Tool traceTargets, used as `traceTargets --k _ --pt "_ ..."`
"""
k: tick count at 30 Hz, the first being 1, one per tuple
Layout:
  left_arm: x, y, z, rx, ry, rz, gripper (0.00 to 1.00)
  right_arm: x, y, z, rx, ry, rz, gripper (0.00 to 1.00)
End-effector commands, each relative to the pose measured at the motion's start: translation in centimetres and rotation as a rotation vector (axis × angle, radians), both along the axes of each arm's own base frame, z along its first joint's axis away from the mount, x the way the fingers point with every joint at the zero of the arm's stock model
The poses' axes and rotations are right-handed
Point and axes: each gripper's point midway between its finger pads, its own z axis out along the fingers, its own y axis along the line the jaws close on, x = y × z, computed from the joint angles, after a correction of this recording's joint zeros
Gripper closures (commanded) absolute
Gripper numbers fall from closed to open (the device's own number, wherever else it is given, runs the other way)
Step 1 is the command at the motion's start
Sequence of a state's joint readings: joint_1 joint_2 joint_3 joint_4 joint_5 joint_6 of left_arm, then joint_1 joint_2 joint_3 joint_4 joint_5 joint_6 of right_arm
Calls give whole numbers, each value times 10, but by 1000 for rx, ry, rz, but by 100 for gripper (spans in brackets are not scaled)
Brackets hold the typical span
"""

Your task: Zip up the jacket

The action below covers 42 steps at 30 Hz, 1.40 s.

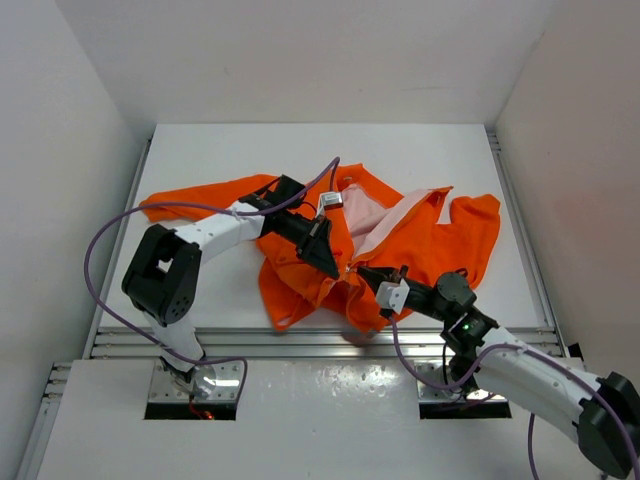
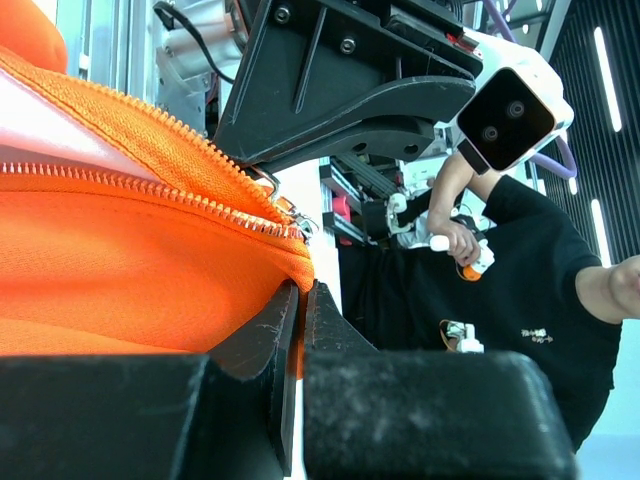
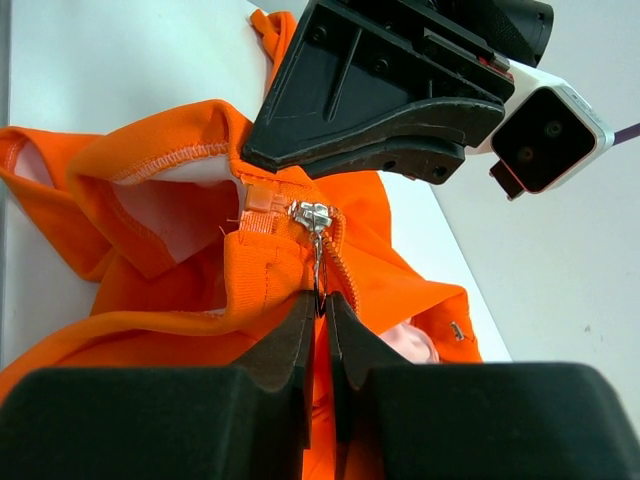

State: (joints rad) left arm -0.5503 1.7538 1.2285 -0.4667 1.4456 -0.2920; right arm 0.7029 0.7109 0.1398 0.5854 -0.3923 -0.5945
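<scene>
Jacket: the bright orange fabric jacket (image 1: pixel 440 235) lies crumpled across the middle of the white surface (image 1: pixel 250 150), its front open, with the pale pink lining (image 1: pixel 375 225) showing between the panels.
Zipper: the small silver metal slider (image 3: pixel 312 215) sits low by the hem band. Most of the run above it looks unjoined.
Grip, right: the right tool (image 3: pixel 320 305) is closed on the thin metal pull tab (image 3: pixel 318 268) hanging from the slider.
Grip, left: the left tool (image 2: pixel 298 300) is closed on the orange hem edge, just beside the light zipper teeth (image 2: pixel 150 185).
Step in hand: drawing the slider toward the collar, judging by these holds.
Doing it well: the left tool should anchor the hem so the teeth stay taut and straight — the right tool should pull along their line, not upward.
Risk: slack fabric or lining bunching ahead of the slider — or the thin tab slipping free.
</scene>
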Motion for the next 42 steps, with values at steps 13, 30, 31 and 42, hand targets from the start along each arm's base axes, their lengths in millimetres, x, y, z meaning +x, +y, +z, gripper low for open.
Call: traceTargets --k 13,30,31,42 --pt "2 -4 12 -10 -121 17 100 -2 3 38 -7 -100 27 100" --pt "36 6 2 208 -772 349 100 -90 2 33 -291 372 405 100" --pt "33 4 3 189 -805 334 100 -98 2 27 -296 480 423 100" --pt "2 0 7 103 -908 235 100 -69 15 14 -223 645 266 100"
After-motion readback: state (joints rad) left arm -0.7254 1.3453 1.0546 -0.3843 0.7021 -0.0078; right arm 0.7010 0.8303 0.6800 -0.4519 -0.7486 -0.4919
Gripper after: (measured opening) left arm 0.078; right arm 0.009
